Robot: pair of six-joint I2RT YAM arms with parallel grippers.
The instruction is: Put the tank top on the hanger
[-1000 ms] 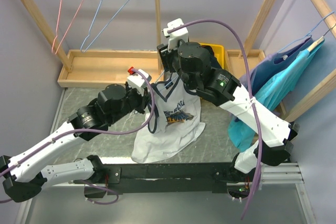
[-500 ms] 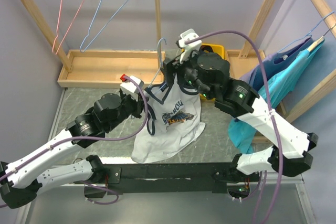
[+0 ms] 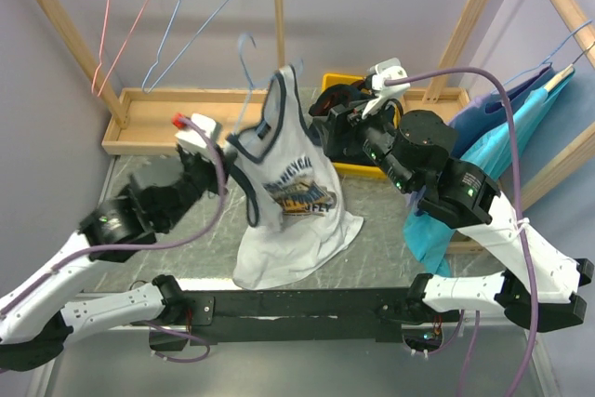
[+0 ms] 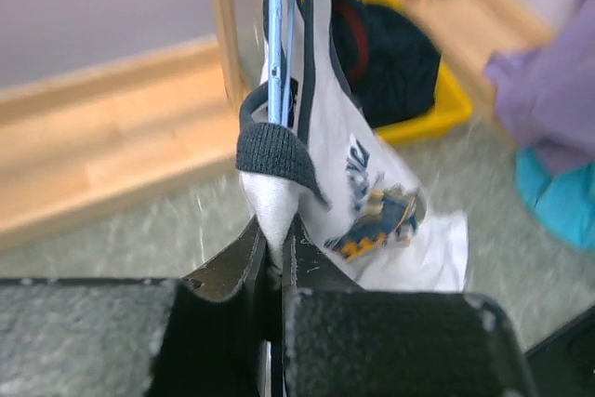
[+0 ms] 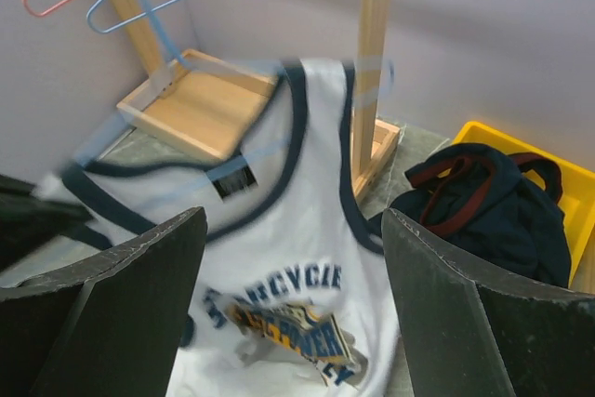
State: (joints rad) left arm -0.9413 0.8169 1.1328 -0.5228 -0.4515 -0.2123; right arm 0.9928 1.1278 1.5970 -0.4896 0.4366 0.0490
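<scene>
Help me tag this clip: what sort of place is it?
Probably a lab bench mocked up as a clothes-hanging station: wooden rails with wire hangers, hung shirts, and a yellow bin of clothing.

The left gripper [image 3: 221, 157] holds the tank top [image 3: 290, 194] up by one shoulder, a blue hanger [image 3: 245, 76] rising blurred above it. The right gripper [image 3: 327, 120] hangs open just right of the top, over a yellow bin [image 3: 346, 166]. Two hangers [image 3: 167, 20] hang far left.

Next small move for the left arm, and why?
Probably lift a little higher: the left claw is shut on the tank top and hanger, the right claw is open and clear, but the hem lies on the table.
</scene>
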